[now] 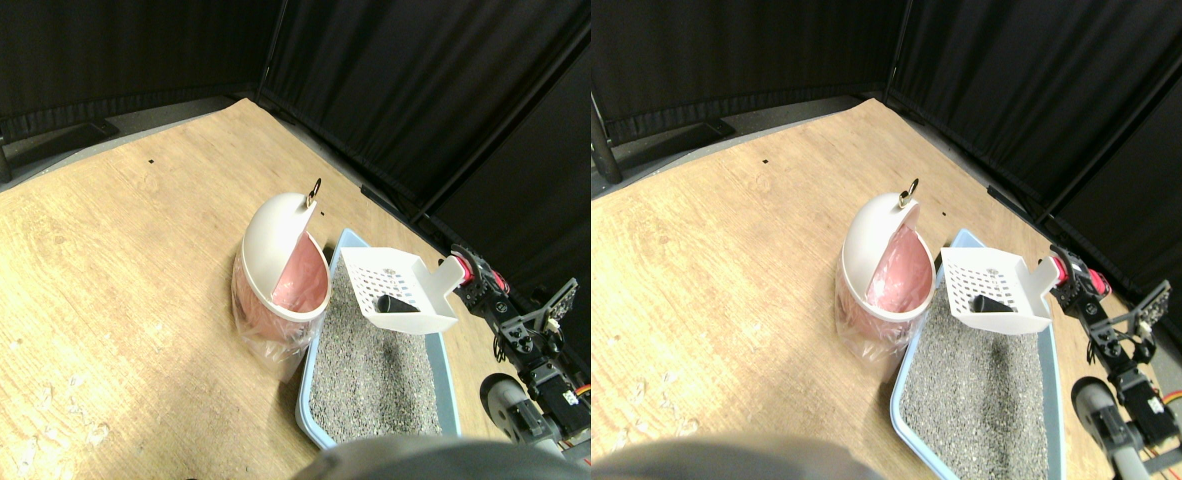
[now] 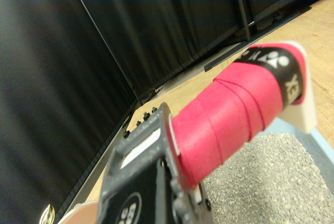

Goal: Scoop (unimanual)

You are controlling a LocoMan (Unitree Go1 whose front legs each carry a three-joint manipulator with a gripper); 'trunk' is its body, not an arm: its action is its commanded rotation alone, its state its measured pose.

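White perforated plastic scoop [image 1: 396, 288], red-wrapped handle [image 2: 229, 119], raised above grey litter in pale-blue tray [image 1: 443, 372], w/ small black lump [image 1: 393, 304] inside. We see the handle run out from the right gripper [image 1: 478, 283]; jaw gap hidden, but the raised scoop shows we grip it. Left of scoop: pink swing-lid bin [image 1: 281, 285].
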